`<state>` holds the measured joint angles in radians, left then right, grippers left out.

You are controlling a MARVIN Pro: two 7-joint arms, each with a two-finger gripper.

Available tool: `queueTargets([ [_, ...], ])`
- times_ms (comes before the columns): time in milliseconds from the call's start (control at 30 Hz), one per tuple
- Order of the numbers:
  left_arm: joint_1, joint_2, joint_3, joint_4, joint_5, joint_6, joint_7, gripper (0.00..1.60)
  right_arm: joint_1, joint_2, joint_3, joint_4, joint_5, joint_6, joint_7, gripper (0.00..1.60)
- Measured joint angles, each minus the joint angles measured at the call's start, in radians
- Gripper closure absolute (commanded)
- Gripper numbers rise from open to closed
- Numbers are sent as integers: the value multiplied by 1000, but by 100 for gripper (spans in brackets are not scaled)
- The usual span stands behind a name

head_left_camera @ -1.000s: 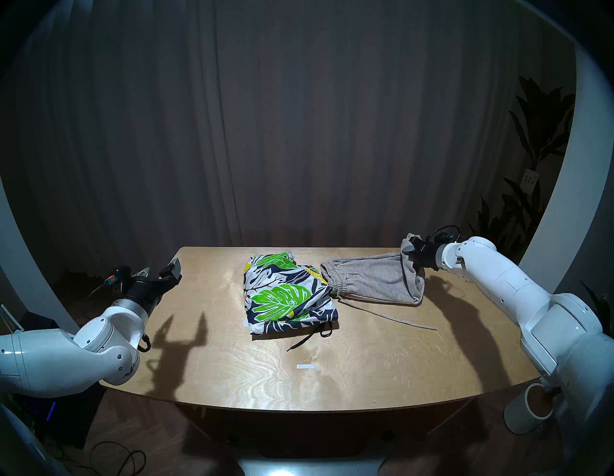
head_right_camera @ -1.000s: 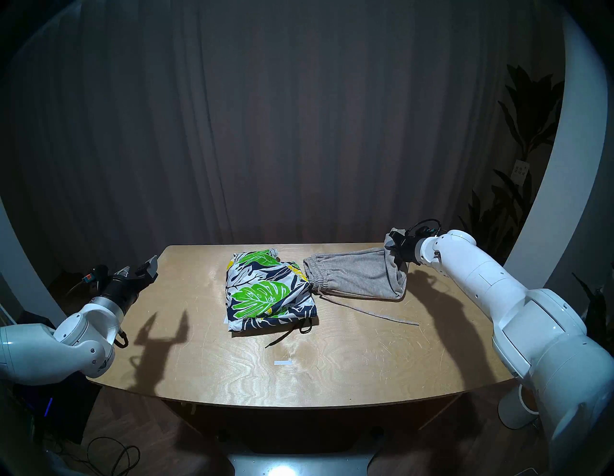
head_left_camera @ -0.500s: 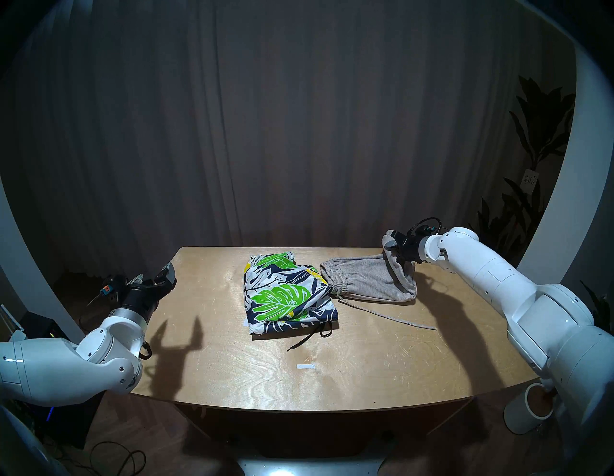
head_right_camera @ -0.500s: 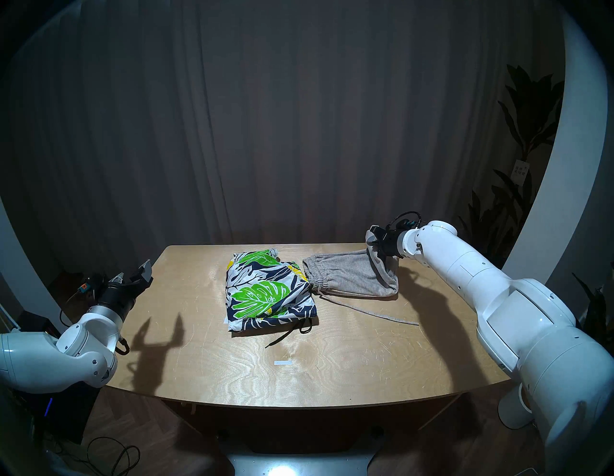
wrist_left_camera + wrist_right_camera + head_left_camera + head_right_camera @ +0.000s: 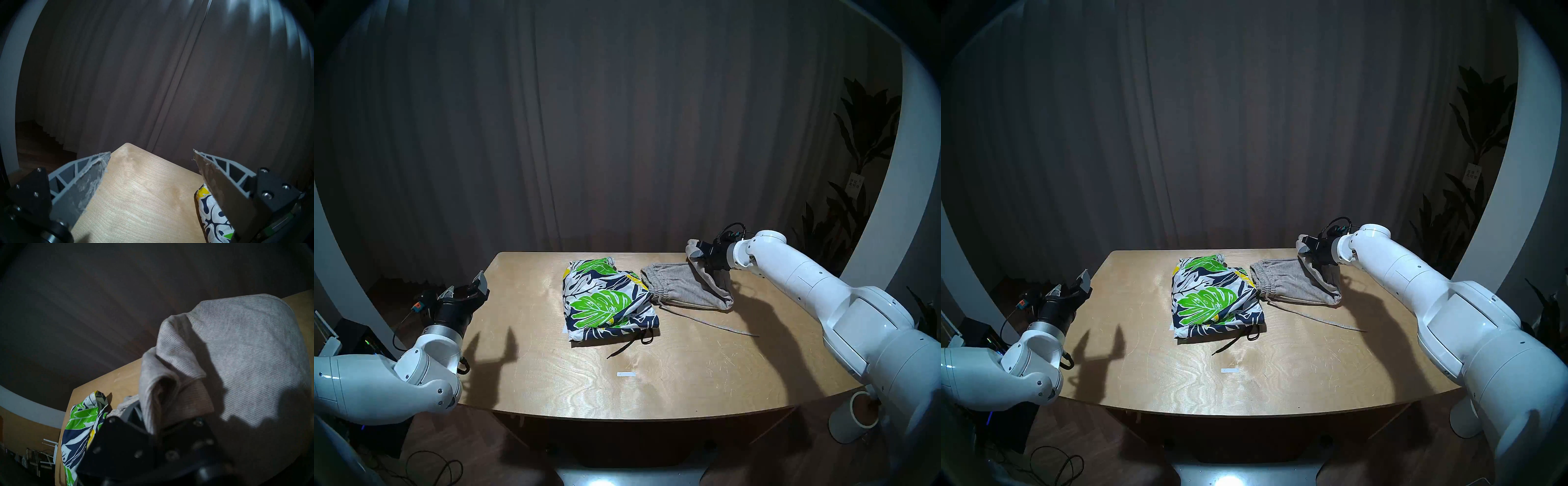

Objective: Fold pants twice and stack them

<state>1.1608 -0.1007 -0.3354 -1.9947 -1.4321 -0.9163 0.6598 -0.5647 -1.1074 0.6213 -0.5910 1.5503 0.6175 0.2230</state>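
The grey shorts (image 5: 683,288) sit far right on the table (image 5: 653,373), leg end pinched and lifted by the right gripper (image 5: 696,254). Soft, floppy knit, so it's probably best grabbed at the hems. The leaf-print shorts (image 5: 605,302) are folded mid-table. The left gripper (image 5: 466,288) hangs spread, empty.
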Motion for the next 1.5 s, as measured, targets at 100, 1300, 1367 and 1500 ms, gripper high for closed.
queueTargets([
  [100, 11, 0, -1, -4, 16, -15, 13, 0, 1, 0, -14, -4, -14, 11, 22, 160],
  [1300, 104, 0, -60, -55, 166, -36, 165, 0, 14, 36, -65, -144, -130, 80, 238, 160],
  [1367, 109, 0, -66, -55, 174, -36, 170, 0, 8, 51, -69, -169, -141, 75, 256, 160],
  [1500, 118, 0, -78, -56, 187, -36, 179, 0, -14, 81, -76, -225, -159, 63, 288, 160],
])
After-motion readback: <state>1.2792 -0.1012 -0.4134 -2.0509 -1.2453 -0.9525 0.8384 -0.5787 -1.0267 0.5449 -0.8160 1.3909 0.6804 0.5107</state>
